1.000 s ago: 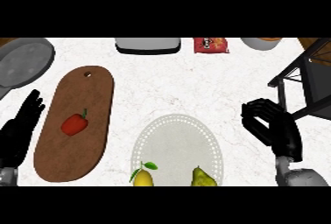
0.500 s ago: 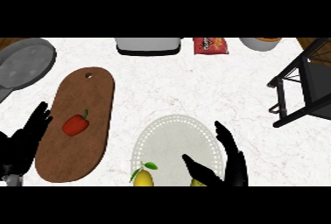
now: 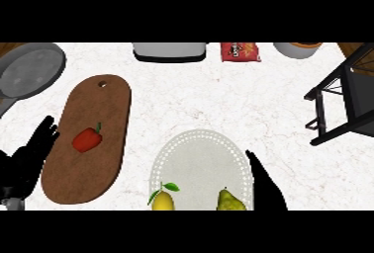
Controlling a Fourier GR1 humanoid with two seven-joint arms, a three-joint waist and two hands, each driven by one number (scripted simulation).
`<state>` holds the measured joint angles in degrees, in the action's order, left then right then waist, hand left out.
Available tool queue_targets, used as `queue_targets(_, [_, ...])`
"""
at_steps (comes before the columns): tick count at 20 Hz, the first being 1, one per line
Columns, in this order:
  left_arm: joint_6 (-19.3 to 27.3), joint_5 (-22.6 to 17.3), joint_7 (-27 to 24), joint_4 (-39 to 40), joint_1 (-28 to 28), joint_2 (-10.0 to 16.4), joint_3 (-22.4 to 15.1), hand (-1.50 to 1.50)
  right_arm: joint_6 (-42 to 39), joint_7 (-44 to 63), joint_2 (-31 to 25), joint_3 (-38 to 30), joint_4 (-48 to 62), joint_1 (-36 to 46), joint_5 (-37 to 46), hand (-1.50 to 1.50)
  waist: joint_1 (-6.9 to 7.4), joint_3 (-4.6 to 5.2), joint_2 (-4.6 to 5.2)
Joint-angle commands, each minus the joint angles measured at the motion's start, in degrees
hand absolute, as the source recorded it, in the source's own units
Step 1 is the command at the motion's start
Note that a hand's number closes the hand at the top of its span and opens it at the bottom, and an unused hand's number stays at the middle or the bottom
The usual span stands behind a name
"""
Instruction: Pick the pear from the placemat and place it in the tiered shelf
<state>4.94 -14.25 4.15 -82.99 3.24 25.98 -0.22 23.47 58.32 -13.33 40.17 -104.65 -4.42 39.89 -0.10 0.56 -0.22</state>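
One green pear [image 3: 231,200] lies at the near edge of a pale oval placemat [image 3: 197,158], with its long axis running near to far and its stem pointing away. One lemon [image 3: 163,201] sits beside it. The right hand [image 3: 266,192], fingers straight, is just right of the pear. The left hand [image 3: 29,158] rests open at the view's left. The tiered shelf [image 3: 349,111] stands well apart.

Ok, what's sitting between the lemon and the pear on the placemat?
Nothing. In the head view, only a bare strip of placemat separates the lemon from the pear.
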Motion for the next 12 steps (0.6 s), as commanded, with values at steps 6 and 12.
queue_targets(6, [0.2, 1.1, -0.8, 2.1, -2.8, -0.8, -0.1, 0.00, -28.5, 20.2, -3.1, 3.0, -7.3, 6.3, -7.7, -1.50, 0.48, -0.31, 0.48])
queue_targets(12, [-0.8, 0.5, 0.6, 0.0, -0.5, -0.5, 0.0, 0.00, -34.1, 23.7, -1.9, 3.6, -4.0, 9.3, -10.0, -1.50, 1.10, -0.43, 0.27])
